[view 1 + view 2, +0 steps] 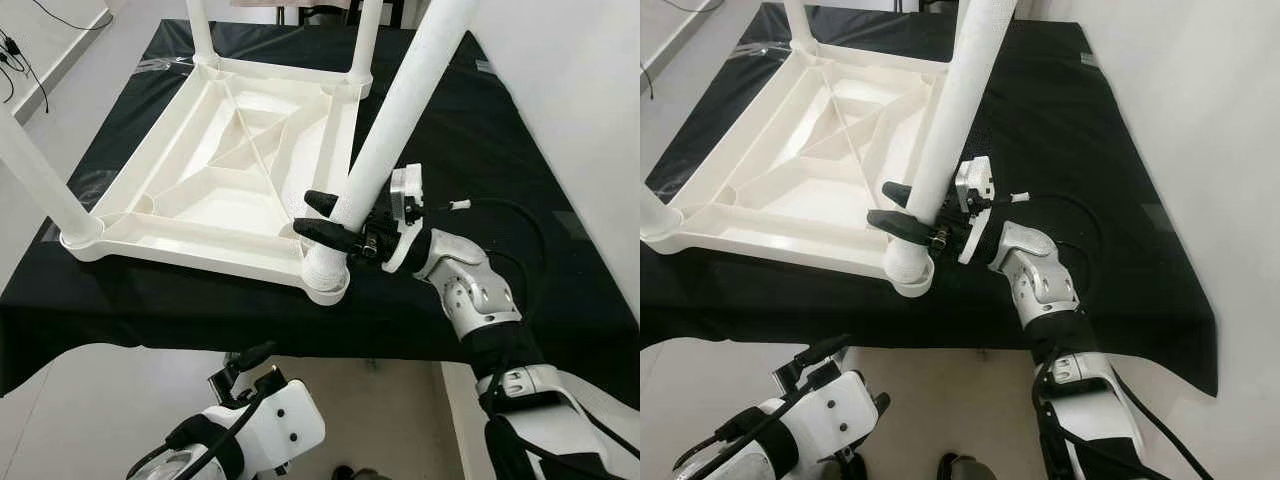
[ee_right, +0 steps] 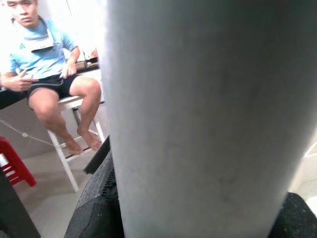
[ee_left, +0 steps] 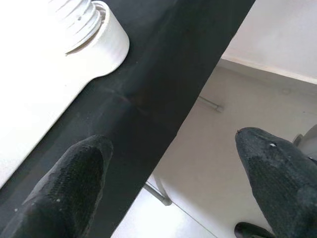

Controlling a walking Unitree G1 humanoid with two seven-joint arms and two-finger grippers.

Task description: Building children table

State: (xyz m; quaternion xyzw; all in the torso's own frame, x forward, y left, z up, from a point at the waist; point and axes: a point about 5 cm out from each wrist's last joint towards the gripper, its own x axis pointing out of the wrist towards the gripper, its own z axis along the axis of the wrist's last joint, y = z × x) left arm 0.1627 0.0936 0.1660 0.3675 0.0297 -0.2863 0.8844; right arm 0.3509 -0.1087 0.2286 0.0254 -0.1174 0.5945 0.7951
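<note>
Left gripper (image 1: 245, 365) just in front of the near edge of the black-covered table (image 1: 560, 290), fingers (image 3: 74, 178) spread wide, grasping nothing. Right gripper (image 1: 325, 218) clamped around white table leg (image 1: 400, 110), leg tilted, lower end seated in near corner socket of upturned white children's tabletop (image 1: 215, 190) lying on the black cloth. Seated person (image 2: 44, 64) on white stool beyond.

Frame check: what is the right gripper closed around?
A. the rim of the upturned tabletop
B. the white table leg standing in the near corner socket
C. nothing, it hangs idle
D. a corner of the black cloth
B: the right gripper has its black fingers on either side of the white table leg, just above the corner socket of the upturned tabletop.
</note>
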